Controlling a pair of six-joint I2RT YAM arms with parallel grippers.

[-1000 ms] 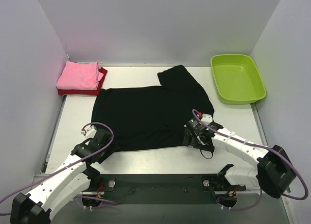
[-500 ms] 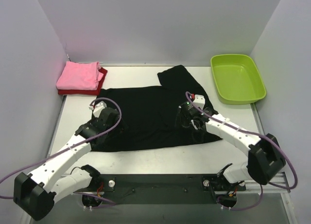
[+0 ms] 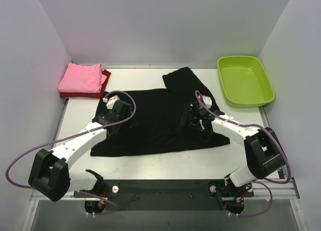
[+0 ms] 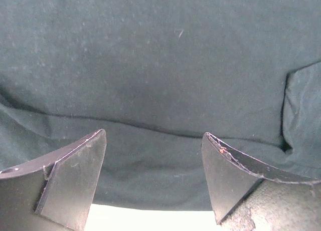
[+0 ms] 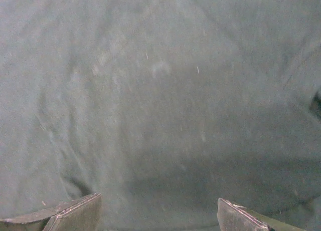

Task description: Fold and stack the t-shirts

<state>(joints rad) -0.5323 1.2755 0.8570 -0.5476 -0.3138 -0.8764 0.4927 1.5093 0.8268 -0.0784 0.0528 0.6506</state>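
Observation:
The black t-shirt [image 3: 155,126] lies spread flat across the middle of the table, with one sleeve [image 3: 183,78] reaching toward the back. A pink t-shirt [image 3: 80,77] sits folded on top of a folded dark red one [image 3: 104,88] at the back left. My left gripper [image 3: 113,119] hovers open over the black shirt's left part; in its wrist view [image 4: 154,135] only black cloth and a strip of table show between the fingers. My right gripper [image 3: 193,119] stands open over the shirt's right part [image 5: 159,197], holding nothing.
A lime-green plastic tub [image 3: 245,80] stands at the back right. Walls close in the table at the left, back and right. Purple cables loop from both arms. A strip of bare table [image 3: 165,163] runs along the near edge.
Both arms swung from the shirt's near hem toward the back and now hang over its middle. The shirt's near corners lie a little wider. Both grippers stay open.

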